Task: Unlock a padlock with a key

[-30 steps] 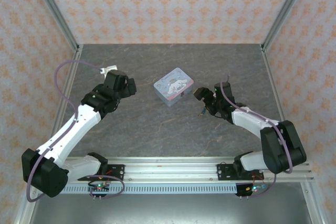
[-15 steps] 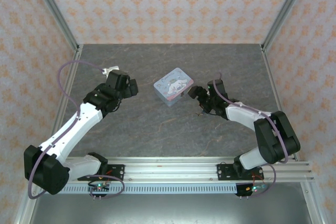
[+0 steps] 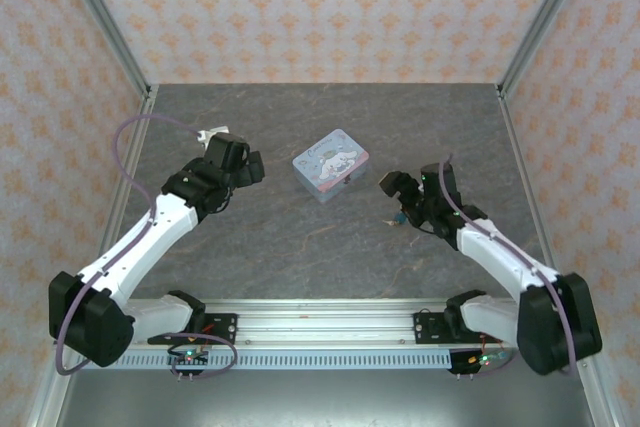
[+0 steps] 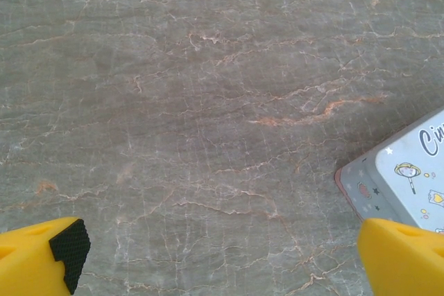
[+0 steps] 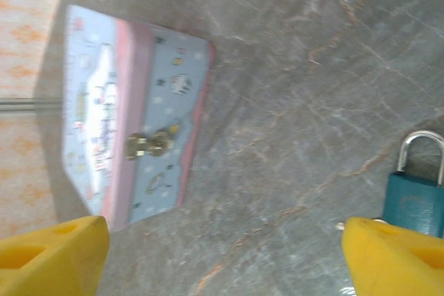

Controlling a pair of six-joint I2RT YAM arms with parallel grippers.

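Padlock just beside open right end effector.

High rear camera overlooks the table; close wrist cameras share the box.

Padlock: teal-blue body, silver shackle. Box: pale blue and pink with cartoon print (clasp brass-coloured). Table: dark grey stone pattern with rust-orange and white veins; walls peach with orange floral motif; fingers yellow, one black-padded.
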